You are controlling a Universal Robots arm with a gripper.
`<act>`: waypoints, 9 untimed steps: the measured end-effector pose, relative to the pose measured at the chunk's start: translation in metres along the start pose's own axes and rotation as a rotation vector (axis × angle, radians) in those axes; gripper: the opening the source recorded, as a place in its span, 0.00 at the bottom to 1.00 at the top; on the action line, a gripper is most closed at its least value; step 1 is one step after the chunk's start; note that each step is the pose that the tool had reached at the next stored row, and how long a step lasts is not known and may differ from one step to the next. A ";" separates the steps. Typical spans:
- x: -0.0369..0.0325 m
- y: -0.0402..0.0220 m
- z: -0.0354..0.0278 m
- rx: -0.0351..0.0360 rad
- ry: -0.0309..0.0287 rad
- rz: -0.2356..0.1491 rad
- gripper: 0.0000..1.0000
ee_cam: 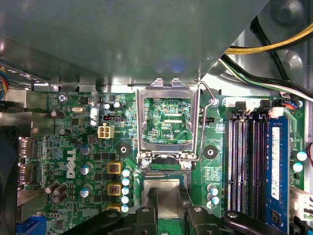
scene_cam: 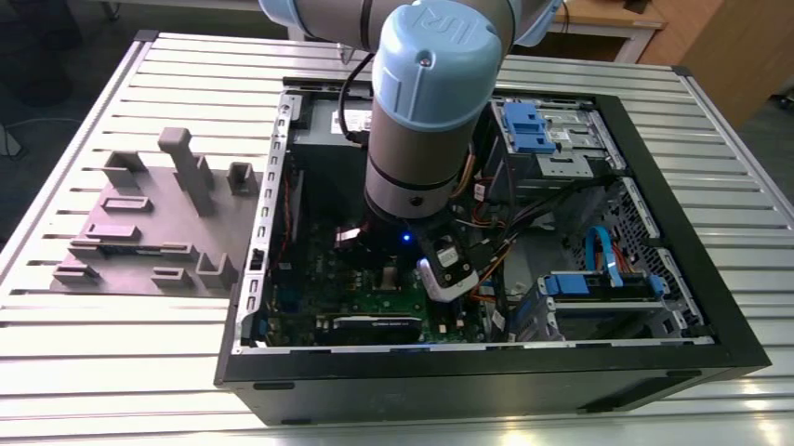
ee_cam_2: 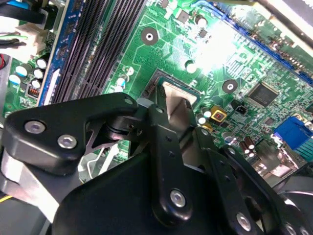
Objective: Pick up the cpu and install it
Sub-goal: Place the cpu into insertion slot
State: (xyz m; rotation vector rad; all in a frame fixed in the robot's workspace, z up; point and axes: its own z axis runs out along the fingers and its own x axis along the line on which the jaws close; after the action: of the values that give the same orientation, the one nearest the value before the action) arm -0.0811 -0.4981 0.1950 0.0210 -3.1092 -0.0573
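The cpu (ee_cam: 164, 195) is a small silvery square, and my gripper (ee_cam: 164, 208) is shut on it, with a black finger (ee_cam: 140, 213) on either side. In both wrist views it sits right at the motherboard's open socket (ee_cam: 164, 173), level with the socket's edge. I cannot tell whether it rests in the socket or hovers just over it. The second wrist view shows the cpu (ee_cam_2: 175, 104) between my gripper's (ee_cam_2: 174, 117) black fingers (ee_cam_2: 164, 147), over the dark socket frame (ee_cam_2: 157, 78). The socket's metal load plate (ee_cam: 141, 122) is flipped up and open, with its lever (ee_cam: 209, 95) raised.
My arm (scene_cam: 422, 121) reaches down into an open computer case (scene_cam: 496, 367) on a slatted metal table (scene_cam: 112, 344). A grey fixture (scene_cam: 149, 218) lies at the exterior view's left. Memory slots (ee_cam: 244, 161), a metal box (ee_cam: 122, 39) and cables (ee_cam: 274, 46) crowd the socket.
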 end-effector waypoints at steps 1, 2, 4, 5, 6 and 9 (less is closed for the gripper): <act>0.0000 0.0000 0.0000 0.0000 0.0000 0.000 0.29; 0.0000 0.0000 0.0000 -0.0001 0.0000 0.000 0.29; -0.0001 0.0000 0.0001 -0.0001 0.0000 0.000 0.29; -0.0003 0.0000 0.0000 -0.0001 0.0000 0.000 0.29; -0.0002 0.0000 -0.0006 -0.0001 0.0002 0.000 0.29; -0.0001 0.0002 -0.0048 0.0001 0.0005 0.000 0.30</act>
State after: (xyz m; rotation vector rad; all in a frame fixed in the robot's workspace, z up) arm -0.0809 -0.4981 0.1997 0.0210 -3.1087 -0.0572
